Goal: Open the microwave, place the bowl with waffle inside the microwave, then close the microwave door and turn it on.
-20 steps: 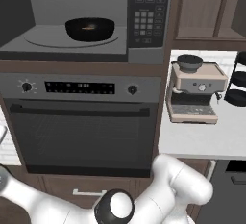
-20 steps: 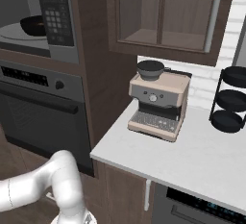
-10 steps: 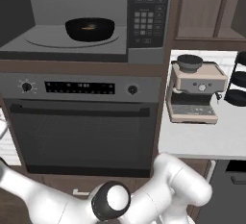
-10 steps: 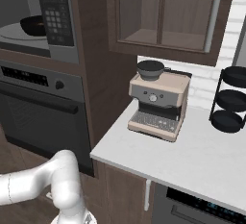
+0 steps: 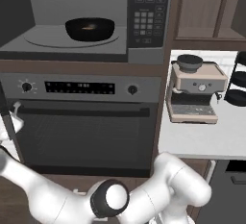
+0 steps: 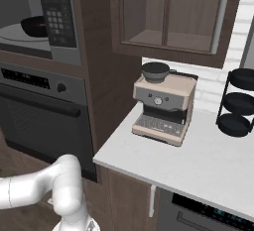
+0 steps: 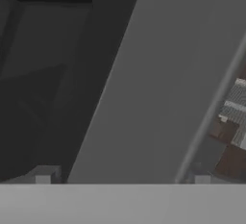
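The microwave (image 5: 144,21) stands open, its keypad (image 6: 57,12) at the right. Inside, on the round turntable, sits the black bowl (image 5: 90,28) (image 6: 34,25) with a bit of golden waffle (image 5: 88,26) showing in it. The microwave door (image 5: 6,107) is swung out to the left and appears as a dark strip at the picture's edge. My white hand (image 5: 14,122) is low beside that strip. In the hand view my gripper (image 7: 122,176) is open, its fingertips (image 7: 43,175) wide apart, facing the door's grey frame (image 7: 144,83) and black glass (image 7: 43,74) close up.
Below the microwave is the oven (image 5: 81,131) with knobs and a bar handle. To the right, a white counter (image 6: 198,160) carries a beige coffee machine (image 6: 163,106) and a black tiered stand (image 6: 238,103). Wooden cabinets (image 6: 168,12) hang above it.
My arm has swung slightly higher and further left, and the hand has come up beside the open door at the left edge. The bowl has not moved.
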### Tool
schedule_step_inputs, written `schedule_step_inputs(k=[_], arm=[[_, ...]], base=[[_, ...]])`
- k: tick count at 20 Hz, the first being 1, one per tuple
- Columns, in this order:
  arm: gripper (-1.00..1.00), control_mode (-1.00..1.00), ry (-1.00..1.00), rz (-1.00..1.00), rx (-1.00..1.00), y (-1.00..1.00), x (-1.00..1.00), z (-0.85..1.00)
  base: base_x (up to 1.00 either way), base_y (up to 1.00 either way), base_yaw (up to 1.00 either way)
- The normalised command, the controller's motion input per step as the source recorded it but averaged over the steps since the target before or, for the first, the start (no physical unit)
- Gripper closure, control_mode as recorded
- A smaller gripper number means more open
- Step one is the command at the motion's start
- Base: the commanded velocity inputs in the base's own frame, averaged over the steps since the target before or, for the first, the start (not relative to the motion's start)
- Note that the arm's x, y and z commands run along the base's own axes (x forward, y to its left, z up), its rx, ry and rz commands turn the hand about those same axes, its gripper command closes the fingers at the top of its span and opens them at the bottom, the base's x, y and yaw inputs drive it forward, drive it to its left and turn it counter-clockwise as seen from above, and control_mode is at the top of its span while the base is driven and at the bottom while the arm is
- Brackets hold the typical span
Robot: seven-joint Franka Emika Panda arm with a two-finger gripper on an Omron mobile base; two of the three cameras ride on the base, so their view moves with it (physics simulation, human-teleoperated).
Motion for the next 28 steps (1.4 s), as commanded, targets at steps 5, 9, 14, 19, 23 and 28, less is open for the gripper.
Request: schedule_step_inputs(k=[5,9,14,19,23,28], arm=[[-1.00,-1.00,-0.08,0.00,0.26,-0.86,-0.08,0.32],[-1.00,-1.00,-0.03,0.00,0.31,-0.97,-0.06,0.20],[-1.00,-1.00,-0.01,0.00,0.32,-1.00,-0.02,0.09],[-1.00,-1.00,0.00,0.00,0.28,-1.00,0.00,0.11],[-1.00,-1.00,0.00,0.00,0.22,-0.69,0.22,0.31],[-1.00,-1.00,0.00,0.00,0.19,-0.29,0.36,0.53]], base=[[0.00,0.00,0.00],[0.00,0.00,0.00],[0.00,0.00,0.00],[0.00,0.00,0.00],[0.00,0.00,0.00],[0.00,0.00,0.00]])
